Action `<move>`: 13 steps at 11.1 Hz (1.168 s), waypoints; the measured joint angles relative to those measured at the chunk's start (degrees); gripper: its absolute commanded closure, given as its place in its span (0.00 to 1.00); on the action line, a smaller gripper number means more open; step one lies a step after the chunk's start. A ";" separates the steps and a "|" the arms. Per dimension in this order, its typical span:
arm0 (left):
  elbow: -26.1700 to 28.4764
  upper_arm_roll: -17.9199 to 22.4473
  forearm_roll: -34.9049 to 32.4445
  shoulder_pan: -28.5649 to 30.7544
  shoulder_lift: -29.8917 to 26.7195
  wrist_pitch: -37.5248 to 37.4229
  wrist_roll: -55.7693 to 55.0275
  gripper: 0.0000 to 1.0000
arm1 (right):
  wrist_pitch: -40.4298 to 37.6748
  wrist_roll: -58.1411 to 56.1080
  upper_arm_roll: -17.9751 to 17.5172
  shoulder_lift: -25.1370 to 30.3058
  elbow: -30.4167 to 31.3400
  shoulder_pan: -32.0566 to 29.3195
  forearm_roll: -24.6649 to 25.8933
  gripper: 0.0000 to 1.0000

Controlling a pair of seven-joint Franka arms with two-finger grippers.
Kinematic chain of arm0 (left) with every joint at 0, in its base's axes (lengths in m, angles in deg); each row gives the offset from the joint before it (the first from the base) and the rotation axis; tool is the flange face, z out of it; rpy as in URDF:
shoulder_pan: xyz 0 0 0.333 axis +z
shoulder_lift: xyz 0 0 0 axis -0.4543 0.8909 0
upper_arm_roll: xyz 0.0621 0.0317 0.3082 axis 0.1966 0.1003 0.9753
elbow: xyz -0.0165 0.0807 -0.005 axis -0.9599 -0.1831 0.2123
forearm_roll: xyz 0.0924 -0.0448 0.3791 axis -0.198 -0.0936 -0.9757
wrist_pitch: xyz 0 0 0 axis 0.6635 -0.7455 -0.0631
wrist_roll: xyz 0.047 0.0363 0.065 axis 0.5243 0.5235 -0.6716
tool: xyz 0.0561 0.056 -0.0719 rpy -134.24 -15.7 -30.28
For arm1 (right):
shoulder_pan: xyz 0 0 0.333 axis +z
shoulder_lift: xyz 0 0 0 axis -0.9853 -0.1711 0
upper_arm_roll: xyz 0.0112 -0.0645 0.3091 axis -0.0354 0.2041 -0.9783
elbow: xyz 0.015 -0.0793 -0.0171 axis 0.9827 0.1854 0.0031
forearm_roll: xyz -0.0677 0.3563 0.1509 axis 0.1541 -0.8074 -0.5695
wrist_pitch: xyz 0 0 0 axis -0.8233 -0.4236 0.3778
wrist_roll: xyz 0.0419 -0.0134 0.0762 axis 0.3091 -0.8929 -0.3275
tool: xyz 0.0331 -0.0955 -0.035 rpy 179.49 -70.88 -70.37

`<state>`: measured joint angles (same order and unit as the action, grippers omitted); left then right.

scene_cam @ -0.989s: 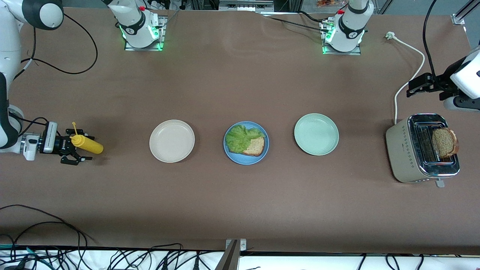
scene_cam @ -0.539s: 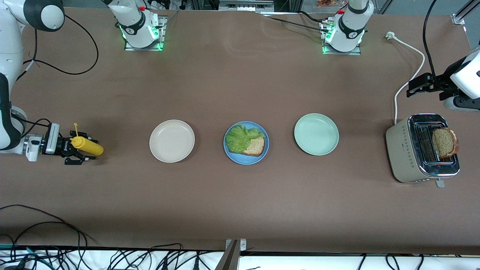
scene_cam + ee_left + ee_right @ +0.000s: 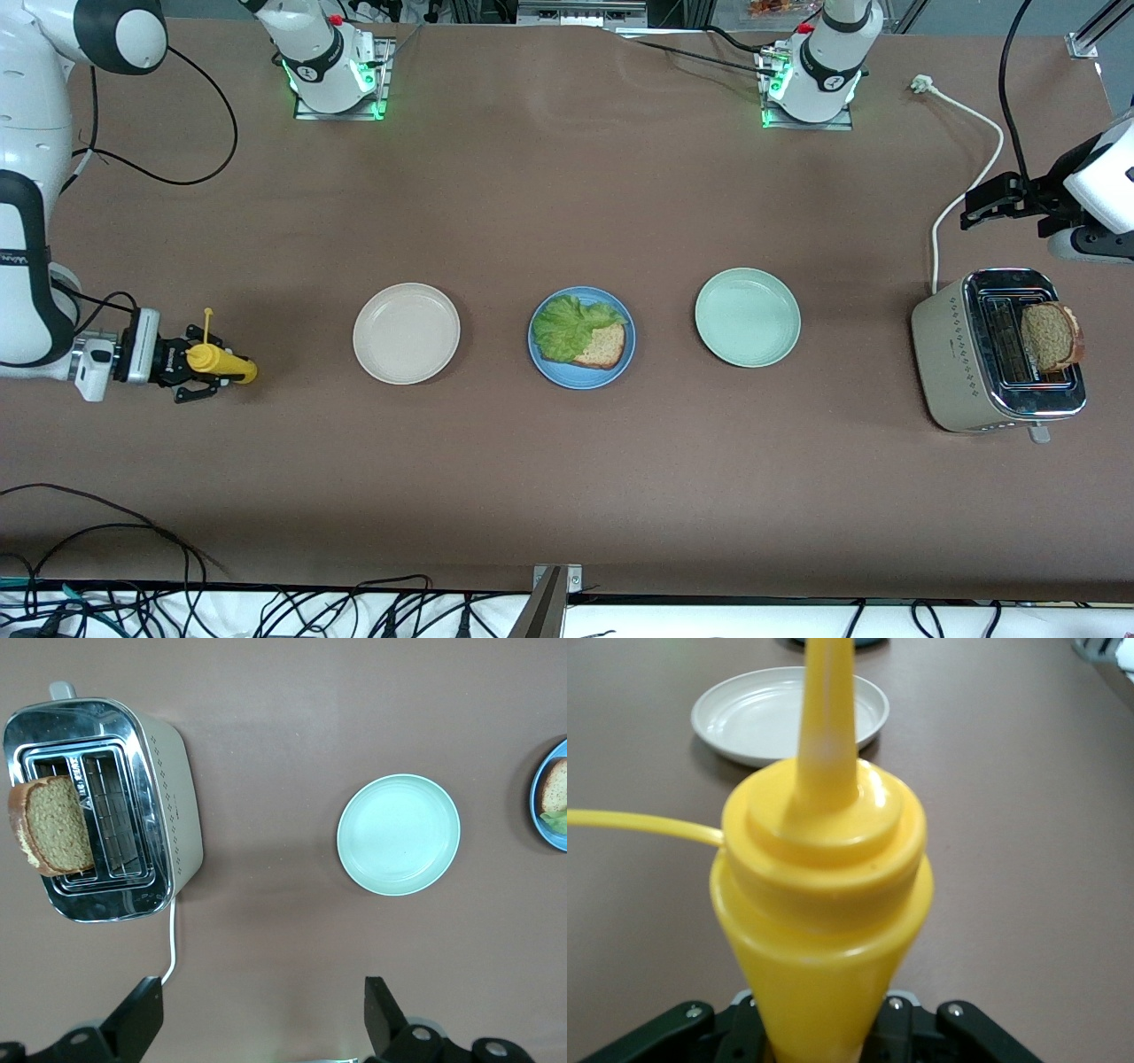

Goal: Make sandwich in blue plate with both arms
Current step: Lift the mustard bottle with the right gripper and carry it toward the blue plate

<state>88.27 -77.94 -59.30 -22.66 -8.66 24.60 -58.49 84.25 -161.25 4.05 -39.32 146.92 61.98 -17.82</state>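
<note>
The blue plate (image 3: 580, 378) lies mid-table with a brown bread slice (image 3: 605, 346) in it and a green lettuce leaf (image 3: 567, 322) partly over the slice. A second bread slice (image 3: 1050, 335) stands in the toaster (image 3: 961, 354). At the right arm's end, my right gripper (image 3: 195, 365) is shut on a yellow squeeze bottle (image 3: 226, 363), held upright low over the table; the right wrist view shows the bottle (image 3: 824, 904) filling the space between the fingers. My left gripper (image 3: 983, 202) waits open over the table beside the toaster, nothing between its fingertips (image 3: 142, 1010).
A cream-white plate (image 3: 406, 333) and a mint-green plate (image 3: 747, 317) flank the blue one. The toaster's white cord (image 3: 970, 177) runs across the table toward the back edge. Cables hang along the table's front edge.
The right gripper has closed on the yellow bottle and shifted with it toward the front camera and the cream-white plate. The left arm has not moved.
</note>
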 measured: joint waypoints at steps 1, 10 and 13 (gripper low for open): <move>0.00 0.00 0.00 0.00 0.00 0.00 0.00 0.00 | 1.10 4.59 0.71 0.87 -0.45 2.17 0.59 1.00; 0.00 0.00 0.00 0.01 0.00 0.00 0.00 0.00 | 4.34 48.55 11.44 12.78 0.23 25.62 12.94 1.00; 0.00 -0.01 0.00 0.02 0.00 0.00 0.00 0.00 | 4.74 63.70 15.78 15.20 1.44 35.80 17.16 1.00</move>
<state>88.27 -77.95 -59.30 -22.64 -8.66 24.61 -58.49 88.99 -97.56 19.84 -24.12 148.35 97.78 -0.66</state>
